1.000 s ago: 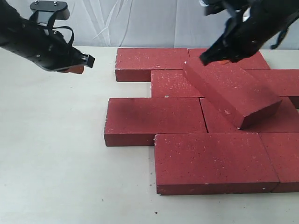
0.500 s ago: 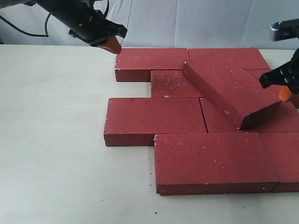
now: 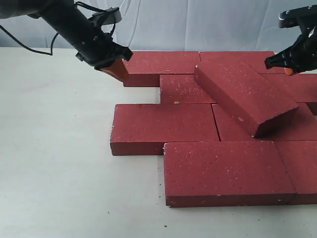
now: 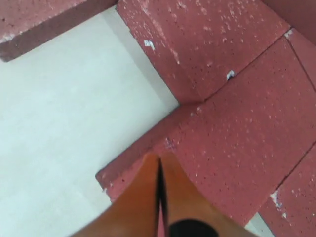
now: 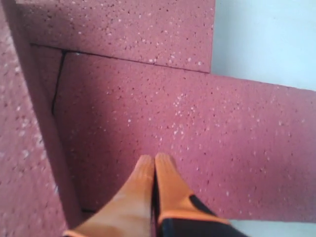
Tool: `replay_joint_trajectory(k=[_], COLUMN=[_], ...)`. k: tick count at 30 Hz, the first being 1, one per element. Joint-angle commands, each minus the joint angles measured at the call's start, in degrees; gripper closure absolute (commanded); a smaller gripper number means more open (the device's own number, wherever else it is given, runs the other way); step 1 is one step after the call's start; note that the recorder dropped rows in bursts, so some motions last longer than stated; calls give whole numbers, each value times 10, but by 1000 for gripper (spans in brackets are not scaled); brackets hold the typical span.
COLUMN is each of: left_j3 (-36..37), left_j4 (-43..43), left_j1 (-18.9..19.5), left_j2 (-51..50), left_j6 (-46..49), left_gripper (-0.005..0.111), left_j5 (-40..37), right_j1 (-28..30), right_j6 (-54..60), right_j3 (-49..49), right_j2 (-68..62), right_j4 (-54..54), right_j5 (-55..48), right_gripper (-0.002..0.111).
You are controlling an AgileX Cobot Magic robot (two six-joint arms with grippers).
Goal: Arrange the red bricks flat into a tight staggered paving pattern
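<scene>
Several dark-red bricks lie flat in staggered rows on the table. One loose brick rests tilted and askew on top of the laid ones. My left gripper is shut and empty, its orange tips above the left end of the left brick in the second row from the front. My right gripper is shut and empty above the back-right bricks; in the right wrist view its tips hover over flat brick faces.
The pale table stretches bare to the left and front of the bricks. A white curtain hangs behind. The front row ends with a large brick near the table's front; the right row runs off the view.
My left gripper has dropped slightly to above the left end of the left brick in the second row from the front. My right gripper has dropped and moved right from beside the tilted brick. The tilted brick has not moved.
</scene>
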State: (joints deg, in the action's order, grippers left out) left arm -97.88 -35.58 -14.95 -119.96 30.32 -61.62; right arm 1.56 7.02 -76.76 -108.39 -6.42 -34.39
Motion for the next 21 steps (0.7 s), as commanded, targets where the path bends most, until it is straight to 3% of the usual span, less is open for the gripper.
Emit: replay_joint_trajectory(k=[1,10,21], left_j3=[81,262,424], left_j4=[15,4,18], left_j1=[9,11,25], left_j2=[93,244,392], left_j6=[10,13,9], left_gripper=[107,107,107], left_j5=[31,73,173], right_j1=[4,-31,-146], right_j6=[37,116,148], right_j3=[-86,-109,-109], right_j2=[-58,-84,-78], right_j4=[-6,45,124], right_j5=[-65,-114,-173], right_gripper=[109,109,109])
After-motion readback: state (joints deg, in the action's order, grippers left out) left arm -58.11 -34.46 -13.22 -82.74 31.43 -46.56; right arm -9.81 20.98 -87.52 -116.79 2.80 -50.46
